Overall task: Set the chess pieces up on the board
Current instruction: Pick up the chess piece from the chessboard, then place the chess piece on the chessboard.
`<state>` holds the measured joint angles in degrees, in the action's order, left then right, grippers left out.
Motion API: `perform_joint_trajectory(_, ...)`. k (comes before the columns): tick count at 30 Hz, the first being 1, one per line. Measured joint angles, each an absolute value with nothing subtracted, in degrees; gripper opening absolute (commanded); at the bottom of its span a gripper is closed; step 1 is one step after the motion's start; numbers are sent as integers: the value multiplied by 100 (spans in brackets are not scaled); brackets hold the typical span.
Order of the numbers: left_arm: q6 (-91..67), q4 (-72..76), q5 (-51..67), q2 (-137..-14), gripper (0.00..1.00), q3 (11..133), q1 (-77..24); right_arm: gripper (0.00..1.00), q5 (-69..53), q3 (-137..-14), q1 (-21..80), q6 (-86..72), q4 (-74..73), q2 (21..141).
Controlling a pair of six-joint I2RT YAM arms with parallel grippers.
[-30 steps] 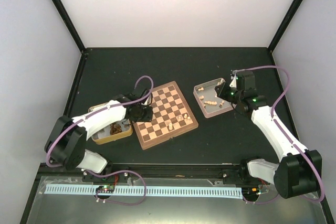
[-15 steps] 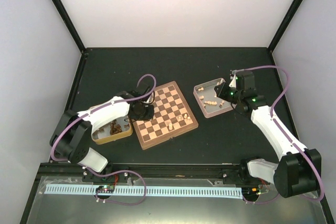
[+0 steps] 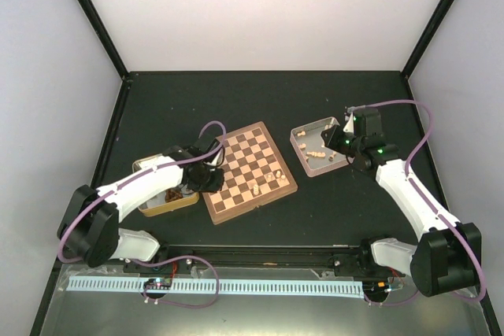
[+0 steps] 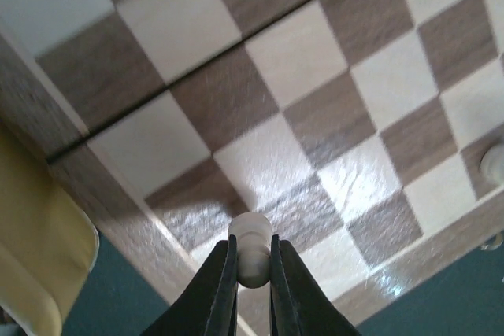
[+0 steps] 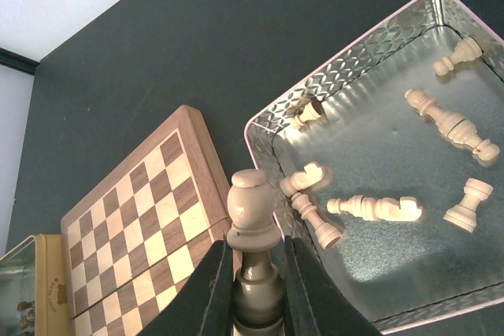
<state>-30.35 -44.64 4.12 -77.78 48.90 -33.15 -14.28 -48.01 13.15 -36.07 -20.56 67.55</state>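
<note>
Nearest the bases, the left gripper (image 4: pixel 252 264) is clamped on a tiny pale cream rounded wooden chess piece (image 4: pixel 250 234), its black fingers (image 4: pixel 223 277) pressed against both sides. It hangs over the middle of the left edge of the square wooden chessboard with tan and dark brown checks and a reddish-brown rim (image 3: pixel 240 161), just above the squares beside the rim. Just left of that edge sits a shallow yellow-gold metal tin (image 3: pixel 168 207) with small dark pieces in it; their kinds are too small to tell. A few more pale pieces (image 3: pixel 256 190) stand on the board's right side.

Farther out on the black tabletop (image 3: pixel 276 100), just beyond the board's right edge and not touching it, lies a shallow square silver metal tray with an embossed wall (image 5: pixel 346 68). Seven or so cream chessmen (image 5: pixel 449 123) are scattered in it, most lying on their sides. The right gripper (image 5: pixel 256 265) hovers over the tray's far half with its fingers closed tight on an upright cream piece with a rounded head and collar (image 5: pixel 250 202).
</note>
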Motion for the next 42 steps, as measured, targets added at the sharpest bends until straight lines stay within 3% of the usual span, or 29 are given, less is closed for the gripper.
perform_joint_trajectory(9, -3138, -4558, 591, -7575, 5, 4493, -3454, 11, -1455, -4801, 1315, -3607, -2005, 6792)
perform_joint_trajectory(22, -3155, -4576, 556, -7575, 14, 4493, -3468, 11, -1520, -4801, 1317, -3583, -1970, 6820)
perform_joint_trajectory(35, -3162, -4687, 554, -7575, 50, 4543, -3492, 11, -1656, -4801, 1315, -3529, -1933, 6820)
perform_joint_trajectory(42, -3135, -4222, 672, -7422, 60, 4939, -3505, 11, -2003, -4792, 1317, -3828, -1640, 6932)
